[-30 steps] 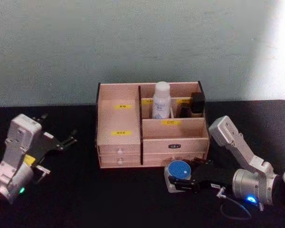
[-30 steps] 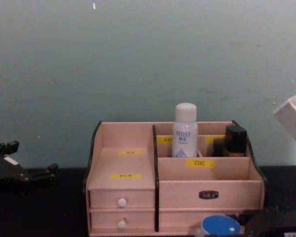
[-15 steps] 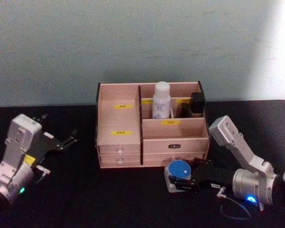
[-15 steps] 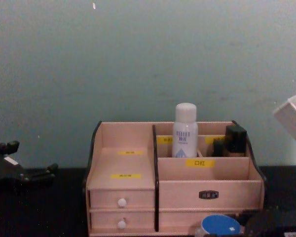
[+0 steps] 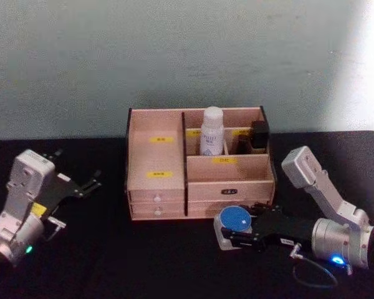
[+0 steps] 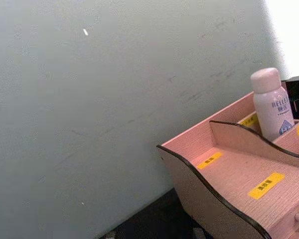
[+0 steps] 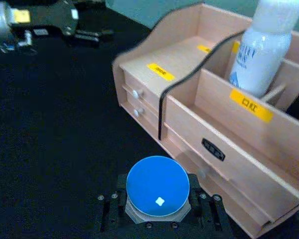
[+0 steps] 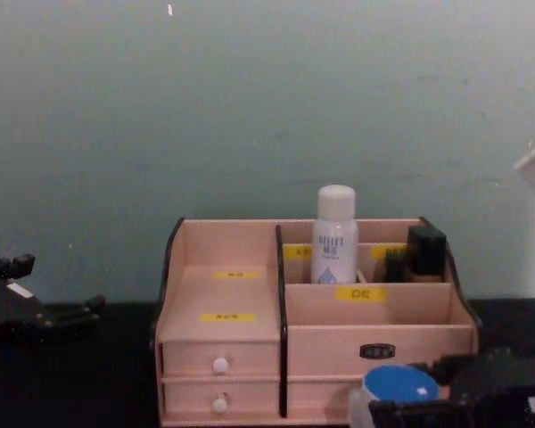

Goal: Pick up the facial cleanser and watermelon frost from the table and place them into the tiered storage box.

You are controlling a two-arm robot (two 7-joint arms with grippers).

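Pinching the watermelon frost [image 5: 235,218], a small jar with a blue lid, in the right gripper [image 5: 237,227], pressing on both its sides, just in front of the tiered storage box [image 5: 156,180] at its lower right drawer [image 8: 319,397]. Raising the jar a little compared with half a second ago: from the chest, sitting higher against that drawer front than before. Swinging the right arm's white link [image 5: 311,180] outward to the right meanwhile, and upward toward the chest view's edge. Keeping the jar upright, lid on top, close to the box but not in any compartment. Leaving the facial cleanser [image 5: 212,131], a white bottle, standing upright in a back compartment of the box, unmoved, near a black item [image 5: 258,136] in the back right corner. Resting the left gripper [image 5: 78,167] low over the black table [image 5: 143,268], well to the left of the box, fingers spread wide, holding nothing, placed exactly as before.
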